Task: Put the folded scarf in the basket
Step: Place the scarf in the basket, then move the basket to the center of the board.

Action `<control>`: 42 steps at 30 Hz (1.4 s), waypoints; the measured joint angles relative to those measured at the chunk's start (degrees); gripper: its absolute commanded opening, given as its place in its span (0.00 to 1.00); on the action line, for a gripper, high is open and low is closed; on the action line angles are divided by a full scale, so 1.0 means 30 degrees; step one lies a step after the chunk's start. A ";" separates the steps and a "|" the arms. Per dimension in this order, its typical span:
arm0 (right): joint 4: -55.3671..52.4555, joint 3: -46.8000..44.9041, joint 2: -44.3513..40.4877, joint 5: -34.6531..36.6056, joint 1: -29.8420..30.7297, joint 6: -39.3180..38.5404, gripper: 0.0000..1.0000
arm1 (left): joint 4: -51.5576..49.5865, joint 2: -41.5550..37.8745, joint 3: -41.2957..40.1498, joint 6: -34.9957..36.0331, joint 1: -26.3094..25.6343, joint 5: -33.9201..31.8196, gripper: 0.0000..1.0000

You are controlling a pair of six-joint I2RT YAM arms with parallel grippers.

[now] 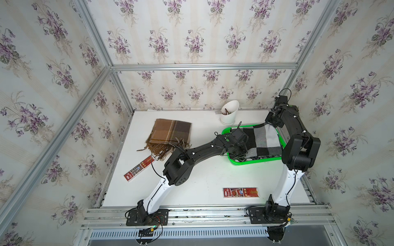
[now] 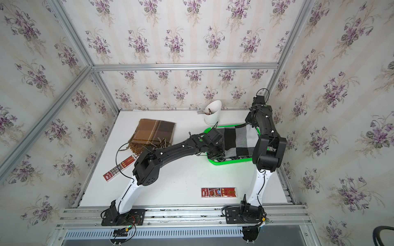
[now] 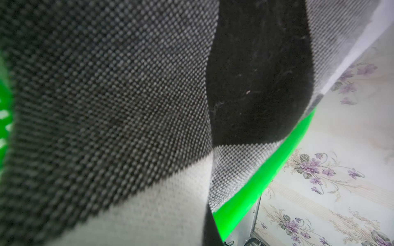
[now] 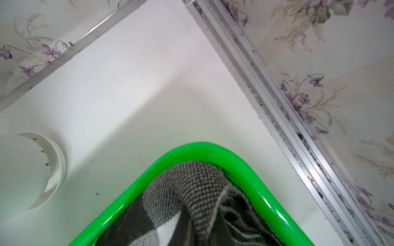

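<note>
Both top views: the scarf (image 1: 263,140) lies in the basket (image 1: 255,162). The left claw (image 1: 239,153) is on its near corner and the right claw (image 1: 270,126) on the far one, both clenched on cloth as far as I can tell. Left wrist: the scarf (image 3: 106,106) fills the lens, tented above the rim. Right wrist: a fold rises out of the basket (image 4: 204,149) corner. I'd lower till it's slack, release both together, then lift straight up so nothing snags.

Illumination: bright, even, diffuse; faint soft shadows on the white counter (image 1: 202,174). Both top views: sharp, with wide-angle stretching toward the edges. Left wrist view: scarf (image 3: 106,95) very close, blurred at margins. Right wrist view: glare streaks on basket (image 4: 266,198) rim.
</note>
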 measured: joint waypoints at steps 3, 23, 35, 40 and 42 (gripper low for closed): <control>-0.0087 0.0168 0.0284 -0.0036 0.0095 -0.0051 0.00 | 0.0000 0.0131 -0.0124 -0.0146 -0.0007 0.0007 0.05; 0.0656 -0.0087 0.0568 -0.0029 0.0277 -0.0029 0.18 | -0.1865 -0.4685 -0.3657 0.2623 0.2368 -0.2484 0.69; 0.1144 -0.0452 -0.1581 0.0750 0.0306 0.0321 0.45 | -0.1581 -0.1049 -0.0736 0.3228 0.2506 -0.1974 0.45; 0.1290 -0.1304 -0.2812 0.0984 0.0306 0.0597 0.44 | -0.1654 -0.1224 -0.1530 0.3198 0.2703 -0.2426 0.23; 0.1654 -0.2171 -0.3628 0.0882 0.0306 0.0954 0.40 | -0.1137 -0.1814 -0.2506 0.3067 0.2900 -0.2681 0.20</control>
